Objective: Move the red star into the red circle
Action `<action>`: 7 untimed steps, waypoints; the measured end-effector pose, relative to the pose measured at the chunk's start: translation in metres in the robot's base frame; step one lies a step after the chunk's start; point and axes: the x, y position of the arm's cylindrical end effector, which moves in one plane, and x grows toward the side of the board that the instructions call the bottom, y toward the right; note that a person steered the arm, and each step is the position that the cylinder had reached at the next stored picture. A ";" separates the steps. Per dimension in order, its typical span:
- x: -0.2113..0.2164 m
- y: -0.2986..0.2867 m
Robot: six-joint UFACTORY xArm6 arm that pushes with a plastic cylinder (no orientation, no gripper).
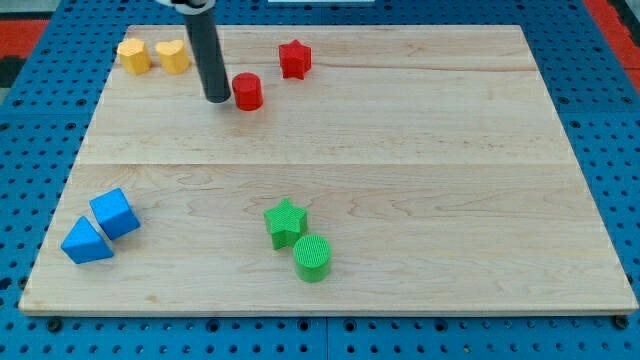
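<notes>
The red star [294, 59] sits near the tabletop's [420, 160] top edge, apart from the red circle [247, 91] to its lower left. My tip [217, 98], a bare rod tool holding nothing, rests just left of the circle. The star looks light, rigid and easy to slide; I judge its upper-right side the place to push.

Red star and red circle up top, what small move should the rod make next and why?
Probably swing my tip around above the red circle to the far right side of the red star. My tip now sits just left of the circle, while the star lies up and to the circle's right, apart from it. Pushing from there would drive the star down-left into the circle.
</notes>
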 end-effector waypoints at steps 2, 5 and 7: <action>-0.042 0.018; -0.103 0.097; -0.075 0.138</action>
